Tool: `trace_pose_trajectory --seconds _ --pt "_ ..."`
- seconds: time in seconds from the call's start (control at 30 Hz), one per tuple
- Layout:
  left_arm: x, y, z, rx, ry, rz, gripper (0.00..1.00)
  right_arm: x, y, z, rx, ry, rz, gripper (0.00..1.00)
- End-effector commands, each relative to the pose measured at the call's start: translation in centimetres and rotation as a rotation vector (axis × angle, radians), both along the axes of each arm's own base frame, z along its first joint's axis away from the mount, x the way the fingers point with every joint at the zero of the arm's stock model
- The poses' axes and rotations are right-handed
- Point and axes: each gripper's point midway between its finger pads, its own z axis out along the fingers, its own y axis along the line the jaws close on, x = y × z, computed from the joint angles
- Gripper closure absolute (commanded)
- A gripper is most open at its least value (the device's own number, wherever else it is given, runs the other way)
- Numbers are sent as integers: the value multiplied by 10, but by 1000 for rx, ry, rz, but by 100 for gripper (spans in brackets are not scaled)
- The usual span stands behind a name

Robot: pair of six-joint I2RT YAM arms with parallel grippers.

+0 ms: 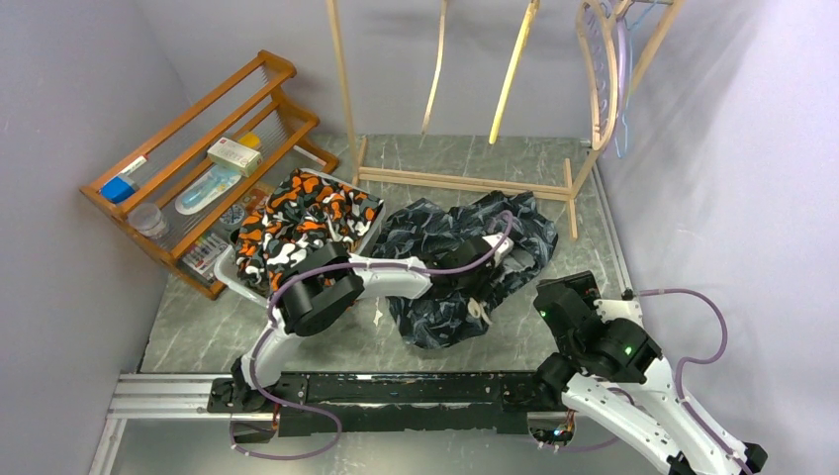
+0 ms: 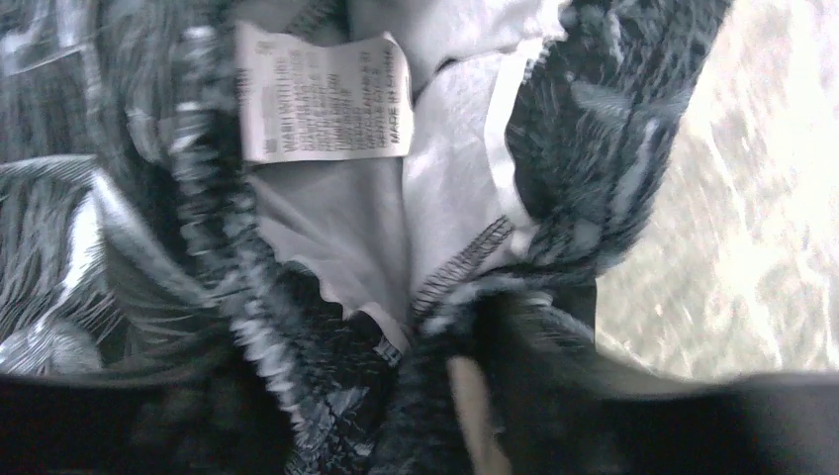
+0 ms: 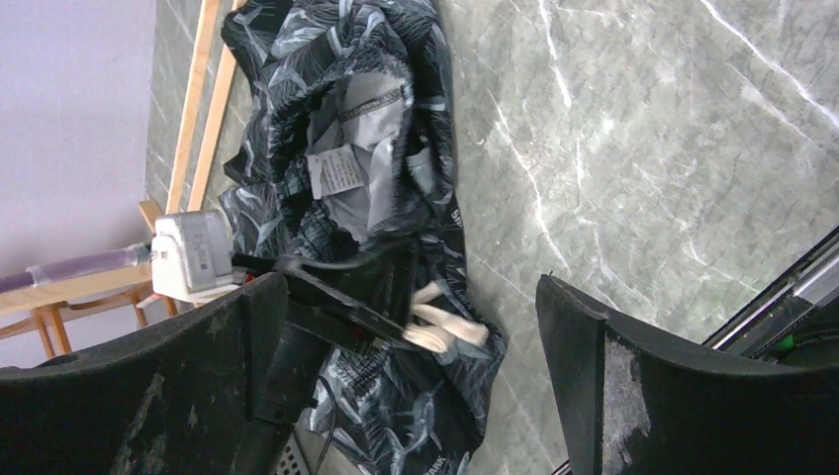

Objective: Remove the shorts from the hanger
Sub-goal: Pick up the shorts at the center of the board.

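Two pairs down | leaf-print shorts [image 1: 435, 322] crumpled on worktop [image 1: 198, 336], camouflage shorts [image 1: 307, 223] just to their left | left claw [image 1: 463, 280] pressed into leaf-print fabric, grip impossible to tell | right claw [image 3: 411, 287] spread wide, empty

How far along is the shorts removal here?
Done: the dark leaf-print shorts lie on the grey marble table, the orange-black-white camouflage shorts in the white basket. In hand: the left gripper sits on the leaf-print pair; right gripper open. Left: seemingly nothing; the wooden hanger looks bare.

Left tool [image 1: 465, 285] closure indiscernible amid shorts [image 1: 510, 230]
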Motion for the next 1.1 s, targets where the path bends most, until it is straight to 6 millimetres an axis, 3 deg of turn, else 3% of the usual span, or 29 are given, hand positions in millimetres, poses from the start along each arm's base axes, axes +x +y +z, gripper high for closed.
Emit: trace_pose_trajectory --seconds 0.0,0.07,0.1,0.13,0.2,0.27,0.37,0.6,0.7,0.83,1.07 --pt "-22 84 -94 294 133 178 50 0 -8 -3 -21 -6 -37 0" --pt "-20 102 -89 295 117 266 81 -1 -8 -5 -15 -7 -42 0" --pt "-19 112 -86 303 102 306 91 -1 -8 -6 -12 -8 -44 0" --pt "-16 120 -80 307 82 336 93 -1 -8 -7 -8 -9 -47 0" --pt "-14 129 -57 280 43 375 93 -1 -8 -8 -1 -9 -51 0" --pt "-10 133 -20 195 1 417 93 -1 -8 -9 -4 -6 -51 0" --pt "-2 142 53 36 -85 488 93 -2 -8 -12 -3 2 -51 0" --pt "9 192 203 -203 -281 646 93 0 -2 -17 6 7 -36 0" --pt "13 220 244 -232 -337 692 93 2 2 -19 11 10 -23 0" --pt "17 260 284 -244 -377 778 93 4 7 -20 16 18 -4 0" --pt "14 322 391 -371 -531 843 93 3 11 -23 11 37 16 0"
